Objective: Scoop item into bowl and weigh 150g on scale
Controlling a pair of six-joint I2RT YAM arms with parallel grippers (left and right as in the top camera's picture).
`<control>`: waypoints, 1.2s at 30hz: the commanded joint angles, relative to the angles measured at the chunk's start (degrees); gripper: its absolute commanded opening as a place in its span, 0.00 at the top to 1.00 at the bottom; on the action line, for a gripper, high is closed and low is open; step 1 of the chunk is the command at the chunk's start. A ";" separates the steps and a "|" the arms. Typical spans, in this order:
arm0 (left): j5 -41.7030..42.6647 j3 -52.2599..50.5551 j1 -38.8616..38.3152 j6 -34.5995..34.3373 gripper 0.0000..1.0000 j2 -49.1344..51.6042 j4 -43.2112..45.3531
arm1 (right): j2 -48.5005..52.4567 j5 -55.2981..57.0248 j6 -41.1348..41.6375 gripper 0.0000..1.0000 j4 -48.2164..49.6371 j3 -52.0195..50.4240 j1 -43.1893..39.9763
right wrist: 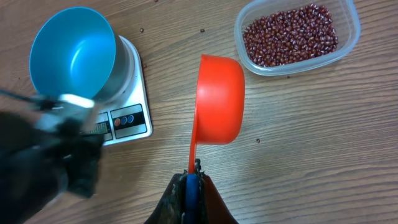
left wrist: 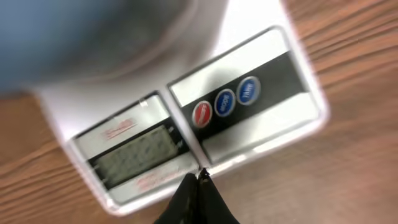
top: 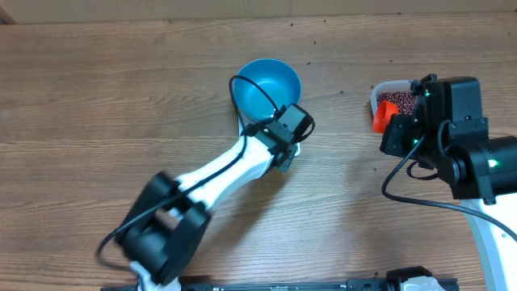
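Shut right gripper [right wrist: 193, 183] pinches the thin handle end of an empty scoop [right wrist: 219, 93]; no beans lifted yet.

Beans [right wrist: 289, 34] lie in a clear tub [right wrist: 345, 55] ahead and right of those jaws, apart from the scoop's cup. Ahead and left, the bowl [right wrist: 68, 56] sits bare on the scale [right wrist: 140, 87]. Left gripper [left wrist: 200, 180] is closed on nothing, its tip over the scale's front edge by the display; I cannot tell if it touches. The beans look hard, smooth and loose, likely to roll off a tilted cup, so I'd dig low and carry level.
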 commanded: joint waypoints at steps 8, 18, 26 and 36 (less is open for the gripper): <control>16.98 0.39 5.84 7.76 0.96 -23.76 -5.16 | -0.31 -0.28 -0.28 0.96 0.61 1.33 -0.33; 24.11 0.39 18.78 10.14 0.96 -30.08 -7.96 | -0.31 -0.35 -0.04 0.96 1.64 1.33 -0.33; 23.45 0.37 19.04 10.10 0.56 -27.78 -8.11 | -0.31 -1.49 -0.02 0.96 1.60 1.33 -0.33; 23.45 0.35 19.04 10.10 0.00 -26.08 -8.57 | -0.31 -4.63 0.15 0.96 1.16 1.33 -0.33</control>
